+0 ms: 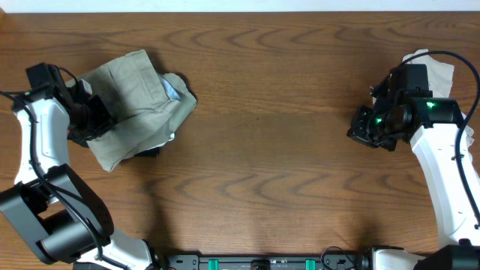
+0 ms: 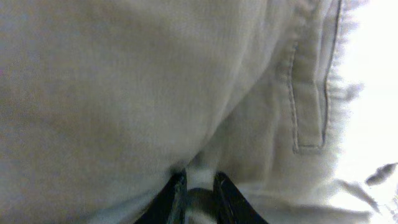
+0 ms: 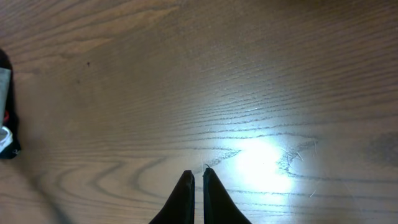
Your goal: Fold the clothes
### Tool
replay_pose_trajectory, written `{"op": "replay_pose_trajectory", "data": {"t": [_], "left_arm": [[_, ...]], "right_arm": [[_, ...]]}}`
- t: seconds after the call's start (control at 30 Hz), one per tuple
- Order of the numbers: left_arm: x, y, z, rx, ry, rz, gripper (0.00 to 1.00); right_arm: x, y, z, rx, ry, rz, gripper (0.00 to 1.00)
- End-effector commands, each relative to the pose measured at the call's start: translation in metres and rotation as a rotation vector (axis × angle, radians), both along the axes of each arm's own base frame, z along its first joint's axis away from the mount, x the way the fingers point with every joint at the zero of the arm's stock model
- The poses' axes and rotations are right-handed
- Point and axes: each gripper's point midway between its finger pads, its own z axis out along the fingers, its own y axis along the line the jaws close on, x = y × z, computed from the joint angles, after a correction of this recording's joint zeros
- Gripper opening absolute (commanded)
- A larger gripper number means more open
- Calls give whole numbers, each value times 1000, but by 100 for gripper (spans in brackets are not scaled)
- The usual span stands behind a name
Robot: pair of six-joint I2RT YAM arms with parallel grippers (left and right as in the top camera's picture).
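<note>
A folded khaki garment (image 1: pixel 135 105) lies on the wooden table (image 1: pixel 270 150) at the far left, with a bit of blue cloth (image 1: pixel 174 88) showing at its top right edge. My left gripper (image 1: pixel 96 120) sits at the garment's left edge; in the left wrist view the fingers (image 2: pixel 200 184) are shut on a fold of the khaki cloth (image 2: pixel 155 93), which fills the frame. My right gripper (image 1: pixel 367 129) is shut and empty above bare table at the right; the right wrist view shows its fingertips (image 3: pixel 198 177) closed over wood.
A white cloth (image 1: pixel 435 66) lies at the far right edge behind the right arm. A dark object (image 3: pixel 5 106) shows at the left edge of the right wrist view. The front edge holds the arm bases (image 1: pixel 255 262).
</note>
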Motion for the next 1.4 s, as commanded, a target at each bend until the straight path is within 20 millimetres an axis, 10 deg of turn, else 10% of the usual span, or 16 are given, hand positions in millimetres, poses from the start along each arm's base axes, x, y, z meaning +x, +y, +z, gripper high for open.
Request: {"op": "replay_pose_trajectory", "data": {"t": [0.0, 0.23, 0.43, 0.67, 0.7, 0.73, 0.9, 1.37], "left_arm": [[9, -8, 63, 2, -123, -47, 19], [-21, -42, 195, 117, -349, -200, 26], [-68, -114, 248, 211, -500, -465, 32], [-138, -161, 246, 239, -455, -646, 40], [-144, -159, 242, 256, -433, -633, 40], [-148, -154, 239, 279, -412, -605, 41], [-153, -139, 226, 324, -362, -493, 98], [-147, -139, 214, 316, -309, -502, 98]], "right_arm": [[1, 1, 7, 6, -25, 6, 7], [10, 4, 31, -12, -174, 107, 11], [3, 29, 95, 66, -462, 279, 19], [-40, 30, 163, -5, -741, 342, 44], [-47, 30, 171, -12, -776, 342, 57], [-53, 30, 178, -17, -804, 342, 99], [-85, 30, 196, -34, -885, 342, 99], [-123, 31, 174, -13, -778, 344, 99]]}}
